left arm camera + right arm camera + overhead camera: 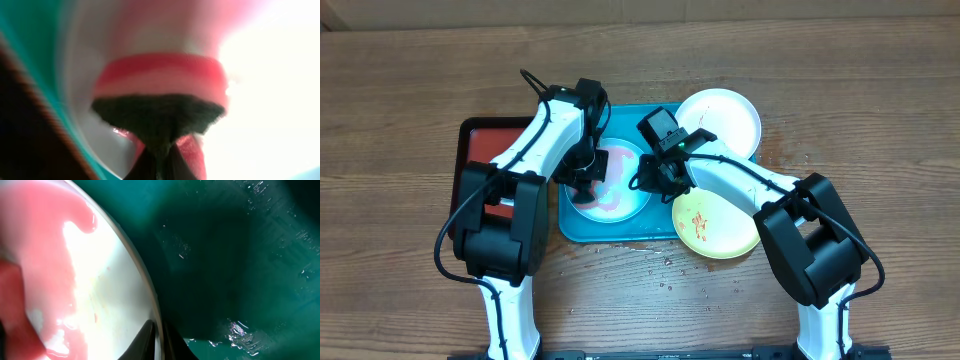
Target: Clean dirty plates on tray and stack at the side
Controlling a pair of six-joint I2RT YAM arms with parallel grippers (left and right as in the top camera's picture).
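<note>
Here we see the left gripper (586, 178) clamped on a pink sponge (160, 80) with a dark layer, down on the blue plate (620, 205). That plate lies in the tray (575, 228), smeared pink. The right gripper (652, 180) pinches its right rim, a finger on each side. The white plate (725, 115) overlaps the tray's far right corner, and the red-flecked green plate (715, 225) overlaps its near right edge. A red tray (470, 145) lies left.

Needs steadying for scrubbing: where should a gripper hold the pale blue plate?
Pinch the thin rim of the round pale blue plastic plate at its right edge, coming from the right: it lies flat in the bright blue rectangular plastic tray, and the left gripper holds a pink sponge at its left.
</note>
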